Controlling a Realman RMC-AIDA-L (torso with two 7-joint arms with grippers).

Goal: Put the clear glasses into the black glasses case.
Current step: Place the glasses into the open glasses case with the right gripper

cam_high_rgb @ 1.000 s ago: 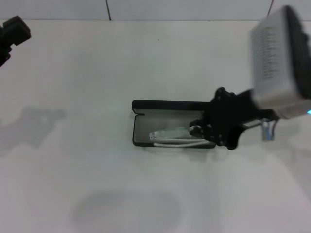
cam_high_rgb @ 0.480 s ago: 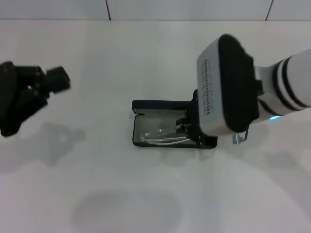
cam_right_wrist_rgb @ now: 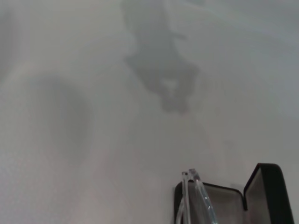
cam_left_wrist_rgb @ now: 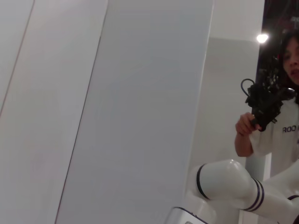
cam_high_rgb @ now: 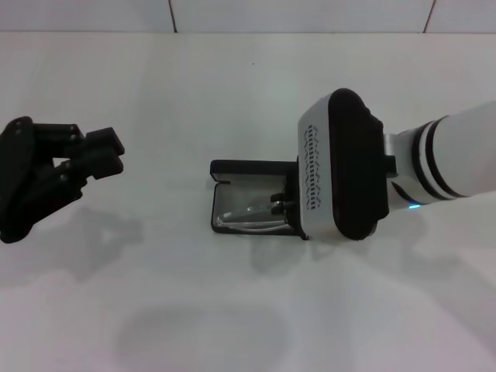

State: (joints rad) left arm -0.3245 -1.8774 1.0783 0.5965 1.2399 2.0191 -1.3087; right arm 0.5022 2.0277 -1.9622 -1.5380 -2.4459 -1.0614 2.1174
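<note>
A: Status on the specs job?

B: Mostly there, I'd say. The black glasses case (cam_high_rgb: 252, 198) sits open mid-desk, lid up at the back edge, grey lining showing. The clear glasses (cam_high_rgb: 252, 217) lie inside the tray w/ the temples folded, as far as the head view shows.

A: Fully seated?

B: Can't confirm. The right end of the case is hidden under the right arm's wrist housing. In the right wrist view one clear tip (cam_right_wrist_rgb: 191, 179) pokes up above the case rim (cam_right_wrist_rgb: 261, 186), so prob. not flat yet.

A: Right gripper?

B: The right gripper (cam_high_rgb: 283, 203) is down at the case's right end, over the tray, prob. touching the frame. Its jaws are nearly shut, most likely clamped on the glasses, though much is blocked.

A: Left?

B: The left gripper (cam_high_rgb: 97, 151) hangs over the desk (cam_high_rgb: 194, 93) well apart from the case on the left, jaws nearly shut, nothing in them. Its wrist cam looks off at a wall, no use.

A: What's left?

B: My guess: let go if holding, back the right arm off, check the glasses sit level. Lid's not closed, but the task doesn't ask for that.
</note>
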